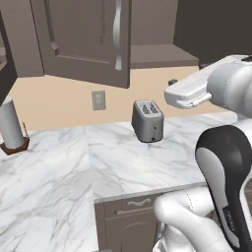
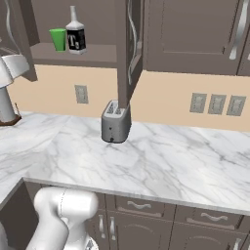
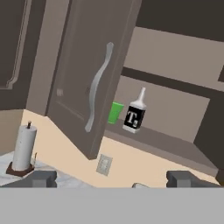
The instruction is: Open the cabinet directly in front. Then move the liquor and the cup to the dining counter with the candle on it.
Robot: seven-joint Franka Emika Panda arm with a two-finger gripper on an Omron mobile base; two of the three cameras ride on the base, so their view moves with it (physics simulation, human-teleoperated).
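Gripper jaws spread, empty | cabinet door swung open | liquor beside cup on cabinet shelf | next: reach 1, likely liquor

Grey toaster and paper-towel roll on marble worktop.

One liquor, one cup, one toaster.

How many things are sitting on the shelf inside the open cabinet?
2: the green cup on the left and the liquor right beside it. The open door may hide more.
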